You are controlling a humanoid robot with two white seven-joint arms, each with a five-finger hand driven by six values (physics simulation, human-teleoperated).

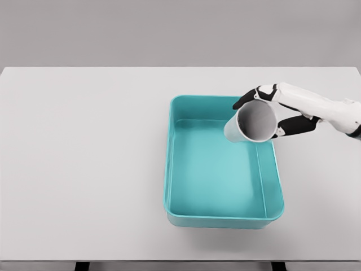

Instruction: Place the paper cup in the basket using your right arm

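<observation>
**Nearly there: cup held over the basket's far right corner**

Dark fingers [293, 125] of the right hand [276, 110] were curled around the paper cup [252, 122], gripping its side wall from above and below. The cup lay tilted, its open mouth turned toward the camera, hanging above the inside of the teal basket [186, 217] near the far right rim. It looked light and thin-walled, easily crushed, so a gentle hold around the wall seemed wise. The basket sat on the white counter [84, 169]. No left hand showed.
</observation>
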